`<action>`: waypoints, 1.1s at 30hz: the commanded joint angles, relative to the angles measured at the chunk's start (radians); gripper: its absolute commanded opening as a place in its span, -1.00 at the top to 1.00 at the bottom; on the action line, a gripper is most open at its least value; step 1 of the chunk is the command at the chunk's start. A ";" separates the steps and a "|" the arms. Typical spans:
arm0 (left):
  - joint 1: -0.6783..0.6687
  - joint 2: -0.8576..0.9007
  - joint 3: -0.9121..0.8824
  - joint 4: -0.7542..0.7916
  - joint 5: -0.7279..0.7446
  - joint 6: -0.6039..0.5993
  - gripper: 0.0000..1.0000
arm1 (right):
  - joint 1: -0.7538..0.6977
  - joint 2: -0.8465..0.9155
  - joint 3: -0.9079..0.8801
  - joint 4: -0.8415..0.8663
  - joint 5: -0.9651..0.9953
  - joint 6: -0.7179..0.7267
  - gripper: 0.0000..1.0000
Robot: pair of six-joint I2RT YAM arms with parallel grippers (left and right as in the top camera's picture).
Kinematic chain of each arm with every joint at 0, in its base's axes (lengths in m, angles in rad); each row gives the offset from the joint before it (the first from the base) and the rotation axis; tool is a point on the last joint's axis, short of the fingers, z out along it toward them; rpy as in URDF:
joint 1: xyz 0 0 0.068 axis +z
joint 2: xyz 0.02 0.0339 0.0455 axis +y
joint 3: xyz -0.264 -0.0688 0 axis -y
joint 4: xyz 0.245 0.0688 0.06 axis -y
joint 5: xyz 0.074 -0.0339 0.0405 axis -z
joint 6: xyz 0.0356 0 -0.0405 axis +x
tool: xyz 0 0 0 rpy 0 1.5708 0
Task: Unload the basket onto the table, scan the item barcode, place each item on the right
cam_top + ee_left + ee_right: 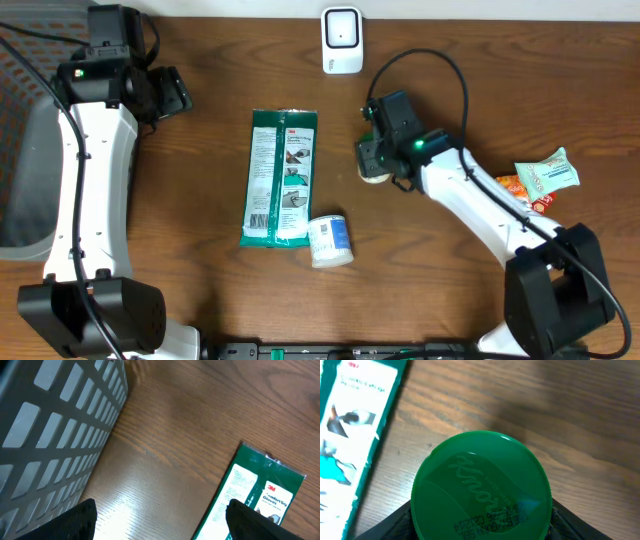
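In the right wrist view a jar with a round green lid (480, 485) marked Knorr fills the lower middle, and my right gripper (480, 522) is shut on it, a black finger on each side. From overhead only a pale bit of that jar (376, 175) shows under the right gripper (384, 150), a little below the white scanner (341, 40) at the table's far edge. No barcode shows on the jar. My left gripper (172, 95) stands open and holds nothing at the far left; its fingers (75, 520) hang over bare wood.
A green glove packet (281, 177) lies flat mid-table, well to the right of the left gripper. A small white tub (330, 241) lies below it. Snack packets (545, 178) sit at the right. A grey basket (20, 170) stands at the left edge.
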 commanded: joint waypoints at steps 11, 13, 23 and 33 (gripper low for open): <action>0.006 -0.015 0.004 -0.002 -0.016 0.006 -0.64 | 0.047 -0.032 -0.034 -0.068 0.062 -0.045 -0.56; 0.006 -0.015 0.004 -0.002 -0.016 0.006 -0.64 | 0.047 -0.032 -0.034 -0.080 0.061 -0.045 -0.57; 0.006 -0.015 0.004 -0.002 -0.016 0.006 -0.64 | 0.033 -0.124 0.027 -0.116 0.002 -0.029 -0.99; 0.006 -0.015 0.004 -0.002 -0.016 0.006 -0.64 | -0.025 -0.251 0.207 -0.422 -0.081 0.240 -0.98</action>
